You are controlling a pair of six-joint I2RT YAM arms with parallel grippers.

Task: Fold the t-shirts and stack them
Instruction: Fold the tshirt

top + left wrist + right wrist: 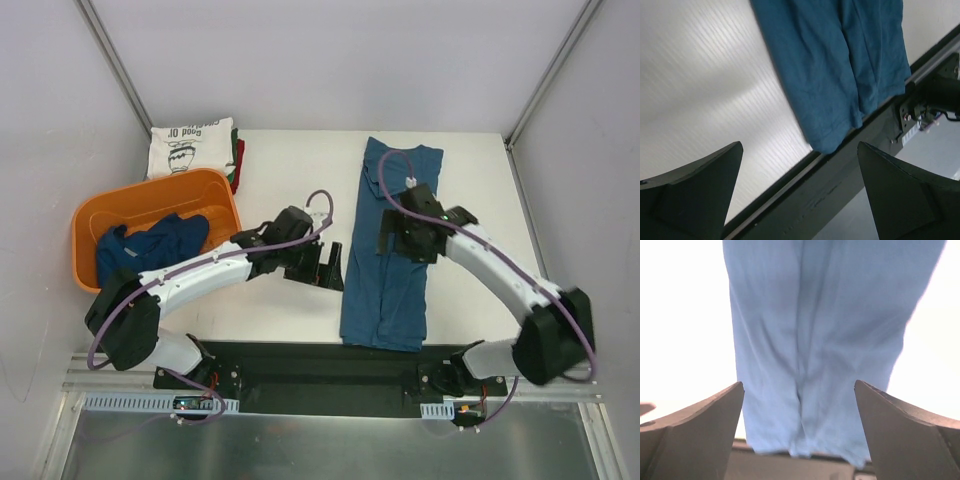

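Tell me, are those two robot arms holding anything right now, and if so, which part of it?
Nothing is held. The left jaws stand open beside the long blue shirt. The right jaws stand open over it, gripping nothing.

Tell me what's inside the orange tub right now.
The orange tub holds a crumpled dark blue t-shirt bunched against its near side. The far part of its floor is bare. Whether anything else lies beneath that heap cannot be seen, because the cloth covers it.
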